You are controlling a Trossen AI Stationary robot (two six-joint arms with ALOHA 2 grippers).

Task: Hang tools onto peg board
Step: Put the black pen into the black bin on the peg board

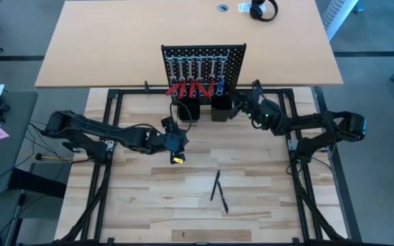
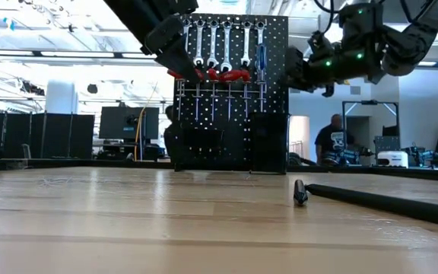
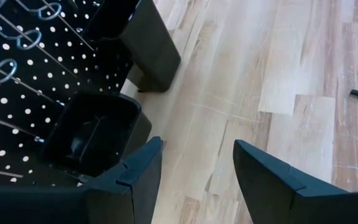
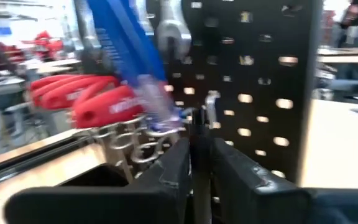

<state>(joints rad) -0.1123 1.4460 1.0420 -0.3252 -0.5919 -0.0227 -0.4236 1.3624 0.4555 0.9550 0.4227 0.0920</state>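
- High view: the right gripper (image 1: pixel 241 102) is at the peg board's (image 1: pixel 231 55) right end, above a box holder (image 1: pixel 219 109); the left gripper (image 1: pixel 176 140) waits before the other holder. Two black sticks (image 1: pixel 219 191) lie well in front of both.
- Low view: wrenches (image 2: pixel 225 38) and red handles (image 2: pixel 219 74) already hang.
- Left wrist: fingers (image 3: pixel 138 174) wide apart, empty.
- Right wrist: fingers (image 4: pixel 179 158) nearly closed on a thin dark tool (image 4: pixel 199 143) beside the blue screwdriver (image 4: pixel 129 43). I judge a hanging step underway; next it needs lining up with a ring hook (image 4: pixel 145 149).

Pale wood-plank table (image 1: pixel 149 191), smooth; matt black perforated peg board (image 1: pixel 232 58); shiny silver metal wrenches (image 2: pixel 213 39); glossy red plastic handles (image 4: pixel 92 99).
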